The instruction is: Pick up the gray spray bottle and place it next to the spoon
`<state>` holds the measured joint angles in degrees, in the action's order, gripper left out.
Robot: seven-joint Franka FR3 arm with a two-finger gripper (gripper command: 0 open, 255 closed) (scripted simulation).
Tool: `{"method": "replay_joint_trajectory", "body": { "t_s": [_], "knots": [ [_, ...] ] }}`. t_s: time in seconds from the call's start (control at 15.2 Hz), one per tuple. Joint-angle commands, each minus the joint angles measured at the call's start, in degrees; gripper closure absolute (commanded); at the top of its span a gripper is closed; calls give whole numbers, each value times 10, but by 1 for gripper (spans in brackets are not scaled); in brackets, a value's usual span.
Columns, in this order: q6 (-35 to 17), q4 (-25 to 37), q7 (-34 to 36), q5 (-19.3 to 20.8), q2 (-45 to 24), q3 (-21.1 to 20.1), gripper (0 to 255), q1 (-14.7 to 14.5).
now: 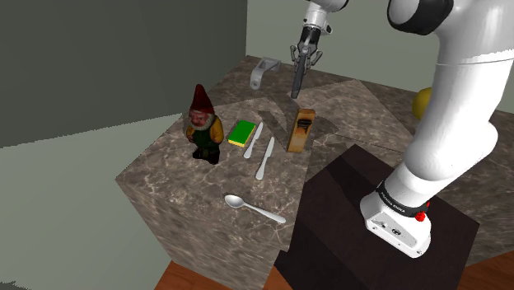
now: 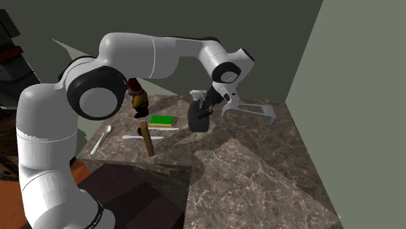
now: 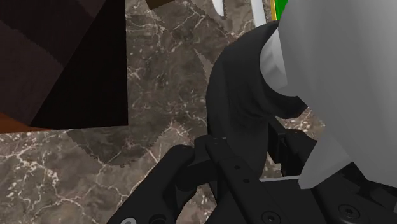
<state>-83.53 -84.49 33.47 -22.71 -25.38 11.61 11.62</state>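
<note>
Your gripper (image 2: 207,104) clasps spray bottle (image 2: 197,120) at neck, above desk (image 1: 165,189) far edge. Likely light, rigid, slick; squeeze gently. Spoon (image 1: 254,209) near front edge.

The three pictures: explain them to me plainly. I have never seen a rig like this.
This is a simulated scene. The white arm is a robot standing on a dark box. The black hand at its end has two fingers for grasping. One picture looks over the robot's shoulder, one looks from another side, and one comes from a camera on the hand itself. On the marble table lie a spoon, two knives, a green sponge, a gnome and a brown block. The hand clasps a dark grey spray bottle, which looms close in the wrist view.
</note>
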Motion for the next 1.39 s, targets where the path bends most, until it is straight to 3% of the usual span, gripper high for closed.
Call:
{"method": "replay_joint_trajectory", "body": {
  "t_s": [0.0,0.59,1.32],
  "knots": [
    [-17,-67,9,4,55,-1,255,-15],
    [-48,-264,73,14,248,-22,255,-62],
    [-35,-417,182,-8,456,-78,255,-100]
  ]
}}
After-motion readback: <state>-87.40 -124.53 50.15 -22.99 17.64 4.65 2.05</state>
